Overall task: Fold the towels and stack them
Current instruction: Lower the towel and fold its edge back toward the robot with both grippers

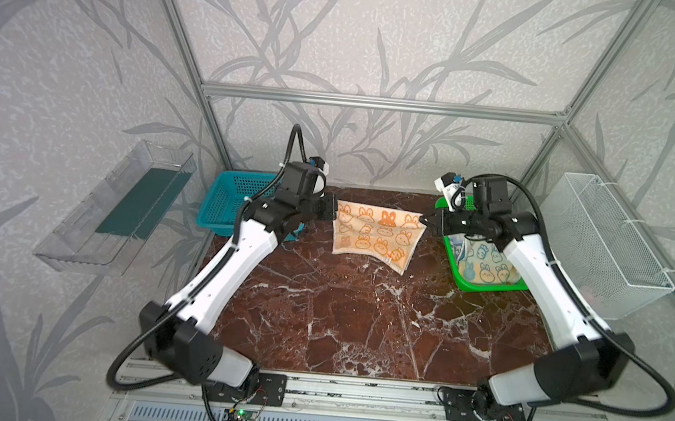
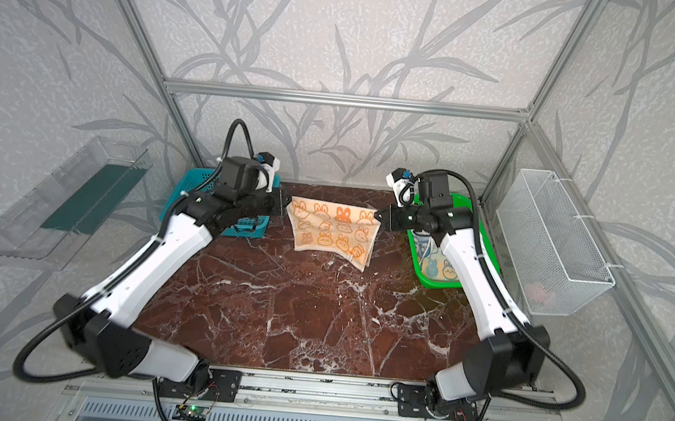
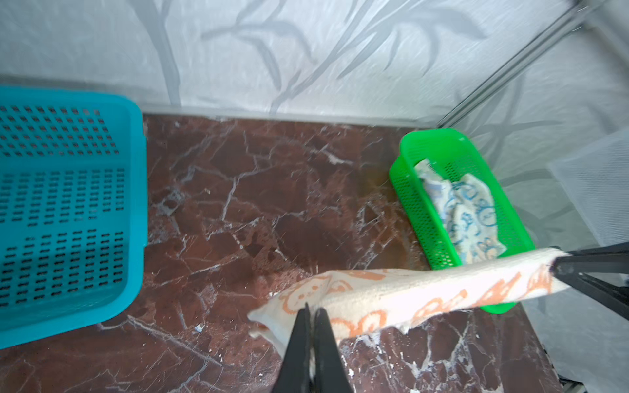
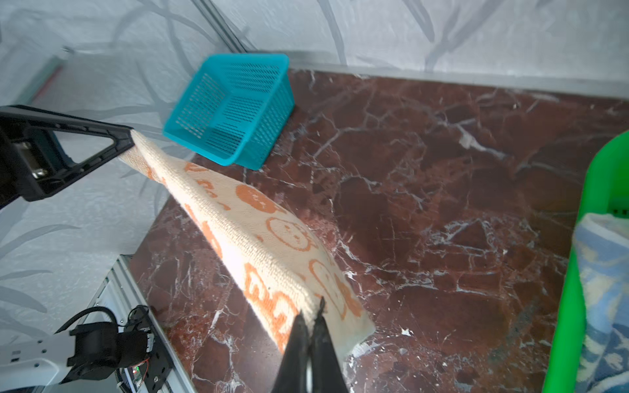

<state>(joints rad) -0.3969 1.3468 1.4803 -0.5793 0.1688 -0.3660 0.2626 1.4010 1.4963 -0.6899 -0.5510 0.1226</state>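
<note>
Hanging orange towel (image 1: 375, 233), top edge taut; tabletop (image 1: 359, 326) bare in front.

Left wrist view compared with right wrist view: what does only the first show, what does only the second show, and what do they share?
Only the left wrist view shows the green basket whole, with the blue towel crumpled inside, and part of a white mesh basket. Only the right wrist view shows the blue basket whole and the left arm's base. Both show the orange towel held stretched between the shut left claw and right claw.
</note>
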